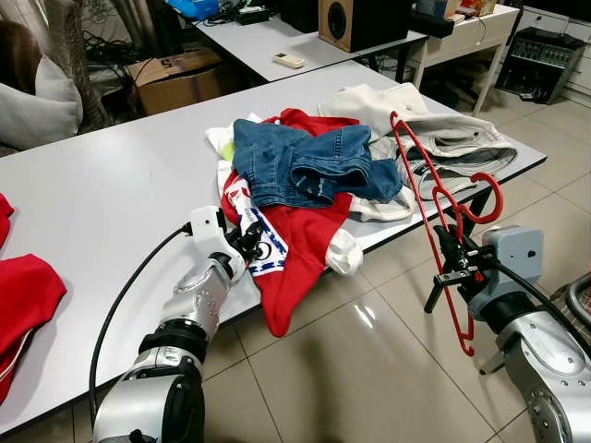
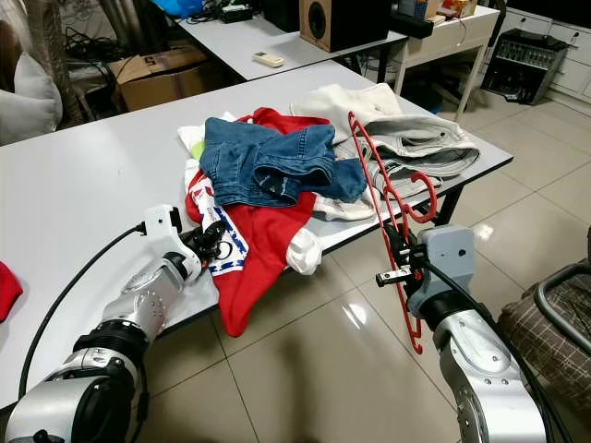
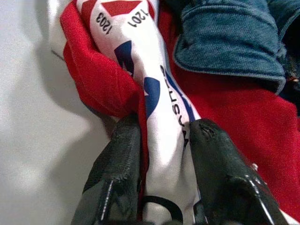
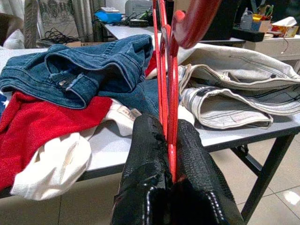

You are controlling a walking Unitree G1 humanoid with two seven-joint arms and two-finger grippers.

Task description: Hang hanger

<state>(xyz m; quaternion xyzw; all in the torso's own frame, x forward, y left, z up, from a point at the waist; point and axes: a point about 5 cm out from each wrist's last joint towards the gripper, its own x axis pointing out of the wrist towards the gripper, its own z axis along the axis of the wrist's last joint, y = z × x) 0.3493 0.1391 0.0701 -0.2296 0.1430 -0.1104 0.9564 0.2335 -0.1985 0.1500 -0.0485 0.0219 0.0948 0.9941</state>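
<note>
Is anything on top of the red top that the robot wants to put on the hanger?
Yes. Blue jeans lie on the red top, which the left gripper pinches at the table edge. The right gripper holds the hanger beside the table.

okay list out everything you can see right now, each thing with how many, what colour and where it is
Hanger: one, red, held upright off the table's near edge.
Jacket: one, red with white and blue print, draped over the near edge.
Denim garment: one, blue, on top of the jacket.
Pale trousers: one, off-white, far right end of the table.
Table: one, white.
Red cloth: at the table's left end.
Cardboard box: one, brown, on the floor behind.
Speaker: one, wood and black, on the rear table.
Left hand: shut on the jacket's printed strip.
Right hand: shut on the hanger.
</note>
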